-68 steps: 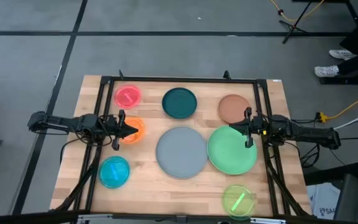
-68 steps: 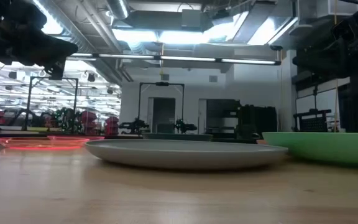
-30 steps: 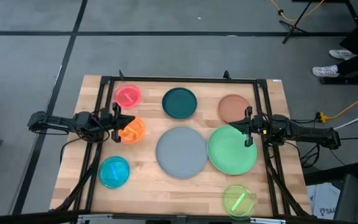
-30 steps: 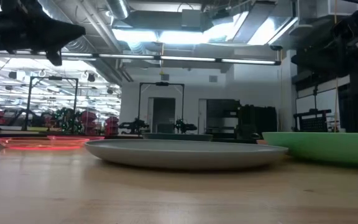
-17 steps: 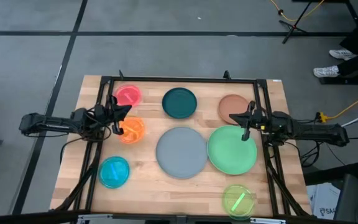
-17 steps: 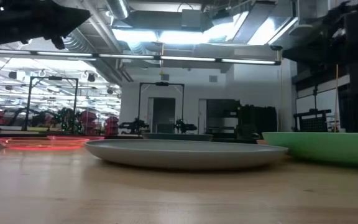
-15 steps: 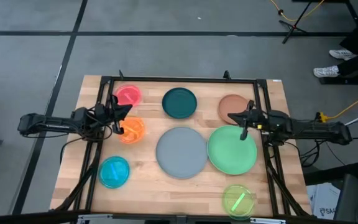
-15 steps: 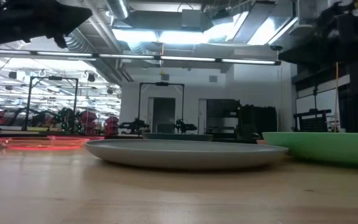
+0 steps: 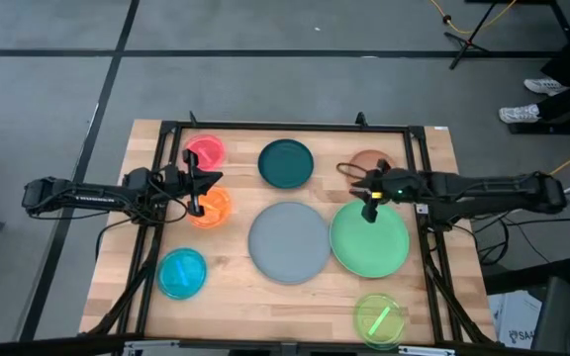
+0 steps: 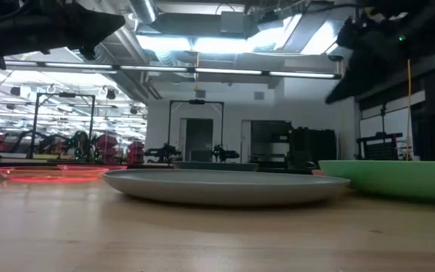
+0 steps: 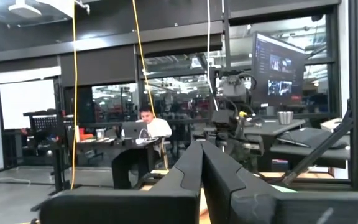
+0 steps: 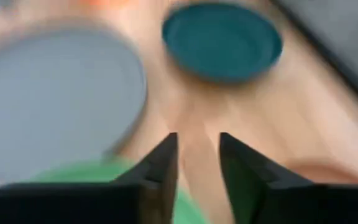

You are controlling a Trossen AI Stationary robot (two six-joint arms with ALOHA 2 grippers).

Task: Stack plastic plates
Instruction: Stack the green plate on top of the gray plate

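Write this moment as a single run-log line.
left tool: shut, above orange plate | right tool: open, between brown plate and green plate | nothing stacked

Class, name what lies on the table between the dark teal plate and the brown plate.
Nothing: bare wood separates the dark teal plate from the brown plate in the high view.

Robotics lab, exposed ceiling ducts, monitor, seated person at desk

My left arm stretched level from the left edge, left gripper pinched closed, my right arm reaching inward, right gripper slightly parted
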